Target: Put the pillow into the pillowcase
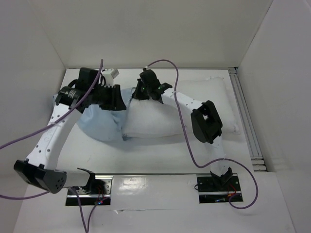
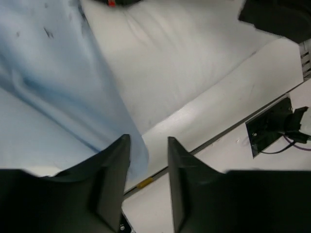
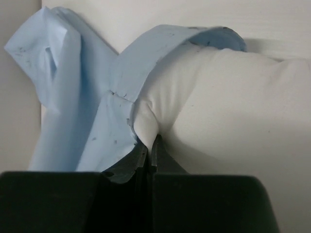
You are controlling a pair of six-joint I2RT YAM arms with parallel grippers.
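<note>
The white pillow lies across the middle of the table. Its left end sits in the mouth of the light blue pillowcase, which is bunched at the left. My right gripper is at the pillow's far left corner. In the right wrist view this gripper is shut on a pinch of the pillow, and the pillowcase hem wraps that end. My left gripper is over the pillowcase mouth. In the left wrist view it is open, with the pillowcase edge beside its left finger and the pillow beyond.
White walls close in the table at the back and both sides. A metal rail runs along the right edge. The arm base plates sit at the near edge. Purple cables loop over the pillow and the table.
</note>
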